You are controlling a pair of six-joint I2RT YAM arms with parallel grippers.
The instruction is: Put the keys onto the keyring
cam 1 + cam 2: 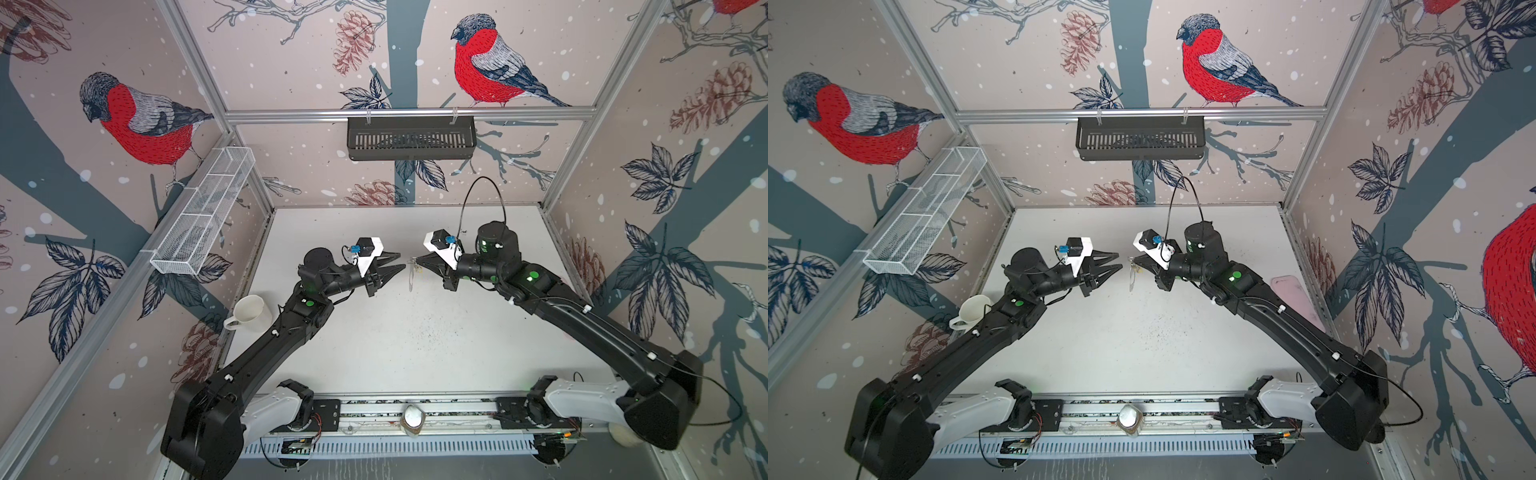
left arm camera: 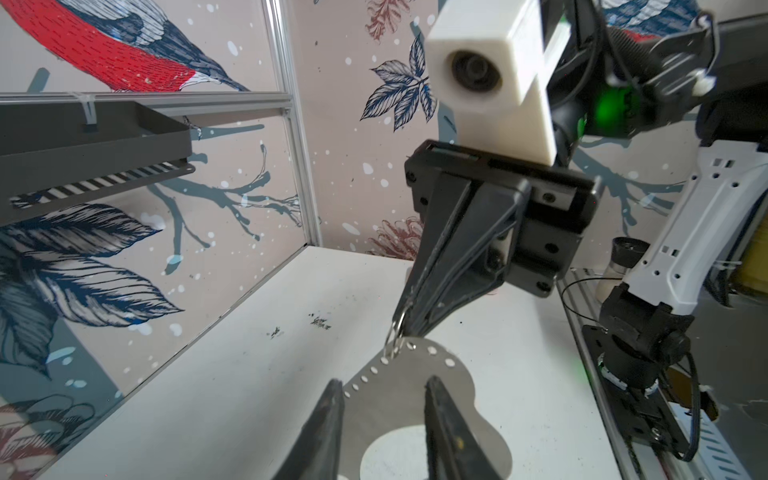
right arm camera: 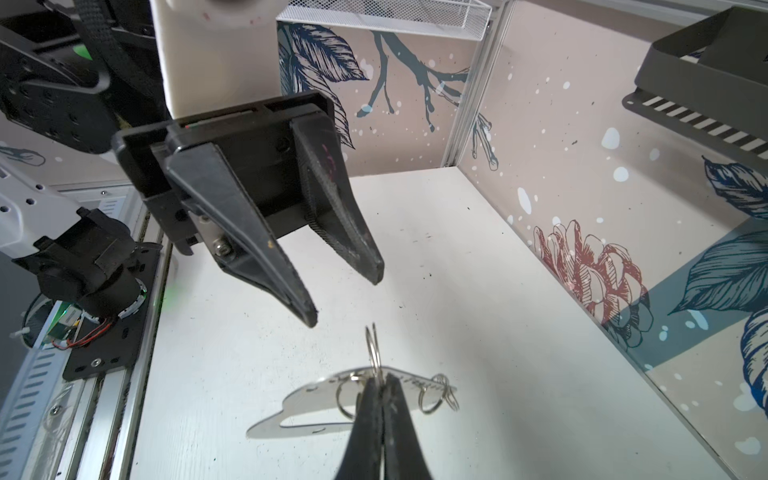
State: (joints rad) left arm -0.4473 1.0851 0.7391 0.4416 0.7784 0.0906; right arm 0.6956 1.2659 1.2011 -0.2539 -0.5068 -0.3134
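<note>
While the right gripper (image 3: 376, 386) is pinched tight on one of the little metal rings (image 3: 372, 347) of the keyring (image 3: 299, 405), the flat grey plate hangs from that ring in mid-air above the white table (image 1: 374, 353), between the two arms. In both top views it shows only as a thin pale sliver at the right fingertips (image 1: 411, 272). The left gripper (image 2: 384, 399) faces it from just beside, its fingers (image 2: 328, 415) partly apart with nothing between them; in the left wrist view they straddle the plate's edge without clearly touching it.

A small yellow thing, likely a key's tag, shows at the right fingertips beside the plate, but I cannot tell how the keys hang. My judgement is that the task is at an early or middle stage: the plate is lifted and steadied, but no key is seen threaded on.

Around stand a white mug (image 1: 249, 316) by the left arm, a wire basket (image 1: 203, 216) and a dark shelf (image 1: 411, 137) on the walls, and a pink flat thing (image 1: 1296, 295) by the right arm. None blocks the space between the grippers.
</note>
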